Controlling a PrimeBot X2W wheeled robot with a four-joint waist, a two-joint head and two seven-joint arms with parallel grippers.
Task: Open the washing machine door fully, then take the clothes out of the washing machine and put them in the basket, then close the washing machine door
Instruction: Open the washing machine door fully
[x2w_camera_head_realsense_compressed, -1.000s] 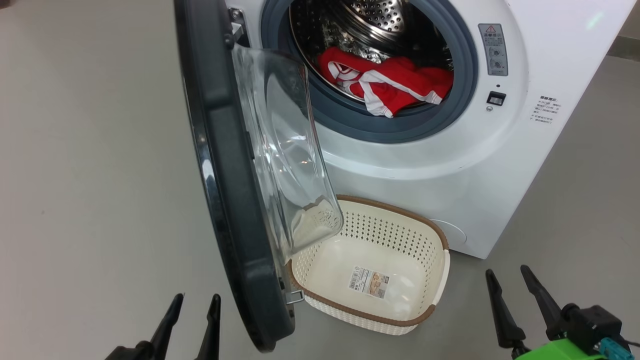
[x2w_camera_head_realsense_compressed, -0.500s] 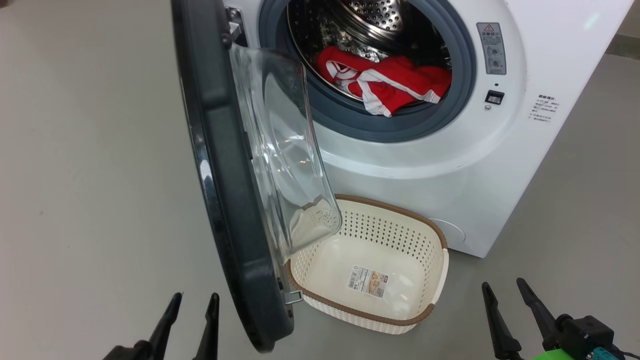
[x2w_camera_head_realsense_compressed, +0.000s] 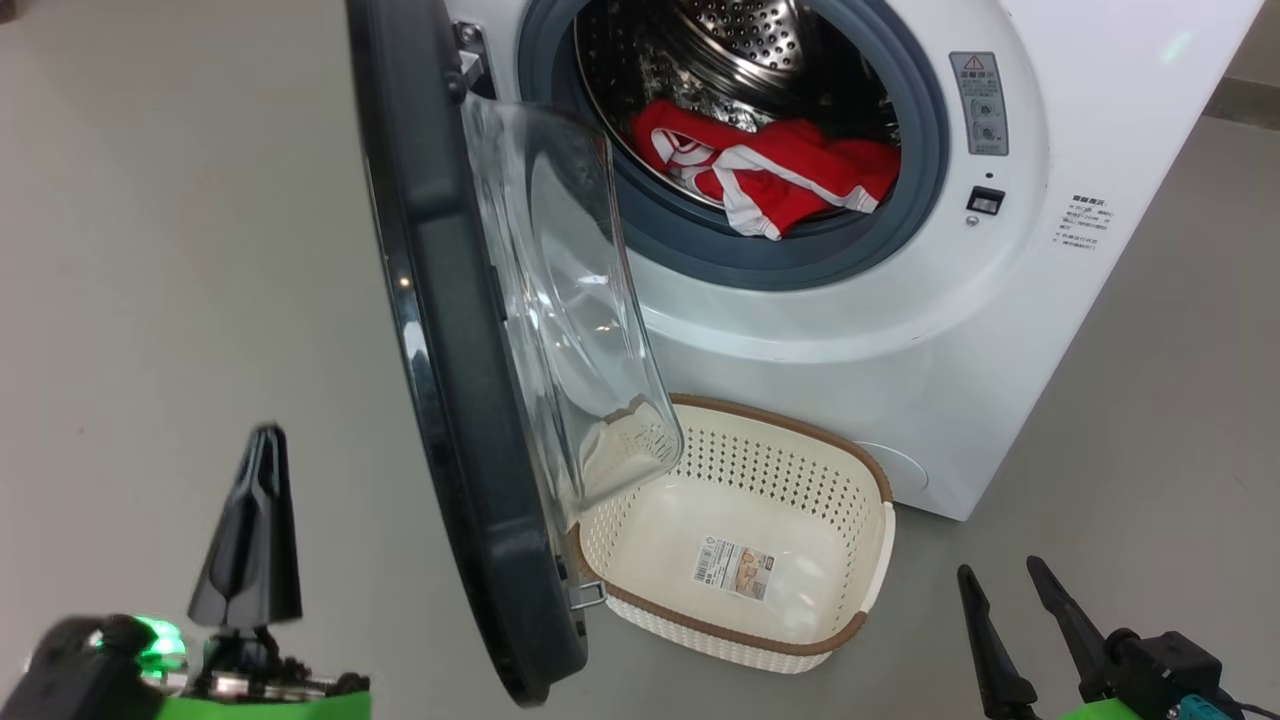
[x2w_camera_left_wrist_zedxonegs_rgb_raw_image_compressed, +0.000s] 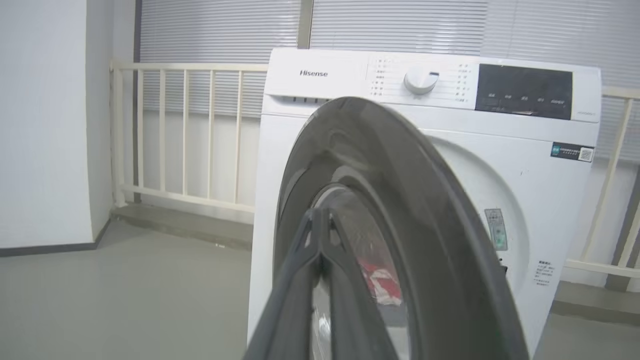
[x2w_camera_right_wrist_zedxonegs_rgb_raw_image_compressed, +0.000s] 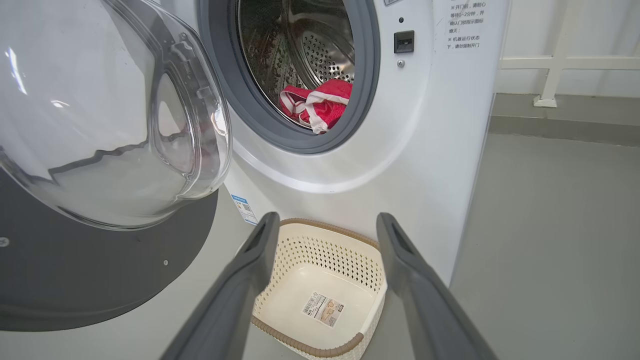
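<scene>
The washing machine (x2w_camera_head_realsense_compressed: 900, 330) stands with its door (x2w_camera_head_realsense_compressed: 440, 330) swung partway out, edge-on in the head view, the glass bowl (x2w_camera_head_realsense_compressed: 570, 300) facing the drum. Red clothes (x2w_camera_head_realsense_compressed: 780, 180) with white trim lie at the drum's mouth. The cream basket (x2w_camera_head_realsense_compressed: 790, 425) sits empty on the floor below the opening. My left gripper (x2w_camera_head_realsense_compressed: 265, 440) is shut and empty, raised left of the door. In the left wrist view its joined fingertips (x2w_camera_left_wrist_zedxonegs_rgb_raw_image_compressed: 317, 215) point at the door's black outer face (x2w_camera_left_wrist_zedxonegs_rgb_raw_image_compressed: 410, 190). My right gripper (x2w_camera_head_realsense_compressed: 1000, 572) is open and low at the right, its fingers (x2w_camera_right_wrist_zedxonegs_rgb_raw_image_compressed: 260, 250) framing the basket (x2w_camera_right_wrist_zedxonegs_rgb_raw_image_compressed: 345, 237).
Grey floor surrounds the machine. A cream railing (x2w_camera_left_wrist_zedxonegs_rgb_raw_image_compressed: 175, 125) runs behind it and a white wall (x2w_camera_left_wrist_zedxonegs_rgb_raw_image_compressed: 45, 125) stands at the left. The door's lower edge overhangs the basket's left end. Open floor lies left of the door and right of the machine (x2w_camera_right_wrist_zedxonegs_rgb_raw_image_compressed: 550, 225).
My left gripper has risen, turned and shut its fingers together. The right gripper has sunk slightly. Door, clothes and basket have not moved.
</scene>
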